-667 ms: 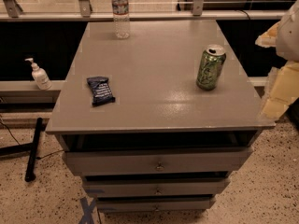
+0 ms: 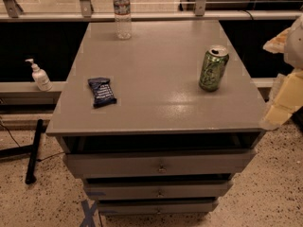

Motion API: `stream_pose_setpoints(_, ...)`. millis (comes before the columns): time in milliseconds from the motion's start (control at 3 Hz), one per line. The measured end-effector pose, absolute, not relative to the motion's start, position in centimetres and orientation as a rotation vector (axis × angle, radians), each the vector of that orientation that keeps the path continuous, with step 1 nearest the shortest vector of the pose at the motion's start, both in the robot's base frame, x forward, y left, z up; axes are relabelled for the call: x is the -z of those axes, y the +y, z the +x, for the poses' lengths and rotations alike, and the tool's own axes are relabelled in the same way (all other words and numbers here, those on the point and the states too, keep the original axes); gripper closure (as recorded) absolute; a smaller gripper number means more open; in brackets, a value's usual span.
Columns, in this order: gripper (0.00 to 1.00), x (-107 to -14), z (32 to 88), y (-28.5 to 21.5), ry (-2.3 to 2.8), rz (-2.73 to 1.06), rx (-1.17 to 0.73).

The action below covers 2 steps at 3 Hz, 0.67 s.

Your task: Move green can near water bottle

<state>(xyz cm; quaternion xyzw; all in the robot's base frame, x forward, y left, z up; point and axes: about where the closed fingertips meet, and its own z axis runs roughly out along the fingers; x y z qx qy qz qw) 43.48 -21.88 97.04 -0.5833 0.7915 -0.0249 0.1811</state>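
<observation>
Nothing has moved: our gripper point(image 2: 284, 96) stays beside the drawer cabinet point(image 2: 156, 105), fully open; the green can point(image 2: 213, 68) stands near it, not touching, well apart from the water bottle point(image 2: 122, 12).

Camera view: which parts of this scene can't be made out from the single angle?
- The gripper, beside the table's right edge: cut off by the right frame edge.
- The green can: its far side is hidden by its own body.
- The water bottle: label print too small to read.
- The snack packet: print too small to read.
- The drawers: contents hidden behind their fronts.
</observation>
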Motion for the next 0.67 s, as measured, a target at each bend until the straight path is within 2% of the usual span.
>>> stream_pose_setpoints(667, 0.00, -92.4, 46.5, -23.9, 2.216, -1.438, 0.070)
